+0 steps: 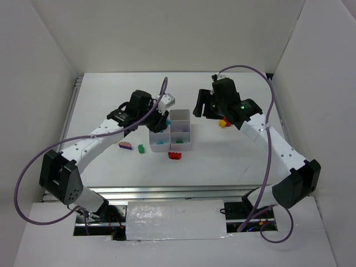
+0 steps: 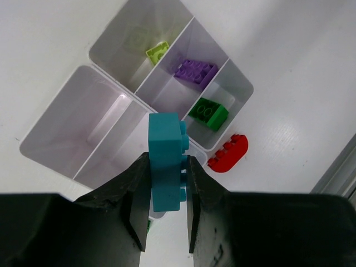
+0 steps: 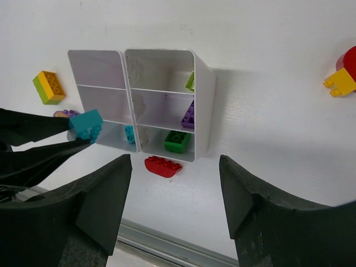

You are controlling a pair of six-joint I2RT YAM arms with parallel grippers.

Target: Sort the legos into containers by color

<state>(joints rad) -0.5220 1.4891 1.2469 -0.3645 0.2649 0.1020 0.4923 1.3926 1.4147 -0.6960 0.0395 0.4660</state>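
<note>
My left gripper [image 2: 167, 183] is shut on a teal lego brick [image 2: 166, 158] and holds it above the white six-compartment container [image 2: 83, 72], over its left column. In the top view the left gripper [image 1: 165, 115] is at the container's [image 1: 179, 114] left side. One column holds a lime lego [image 2: 157, 52], a purple lego [image 2: 194, 71] and a green lego [image 2: 208, 113]. Another teal lego [image 3: 129, 133] lies in the near left compartment. My right gripper [image 3: 173, 161] is open and empty, hovering right of the container [image 1: 201, 105].
A red arched lego [image 1: 175, 155] lies on the table just in front of the container. A green lego [image 1: 141, 148] and a purple-pink one [image 1: 125, 146] lie to its left. A red and yellow pair [image 1: 224, 123] lies to its right, under the right arm.
</note>
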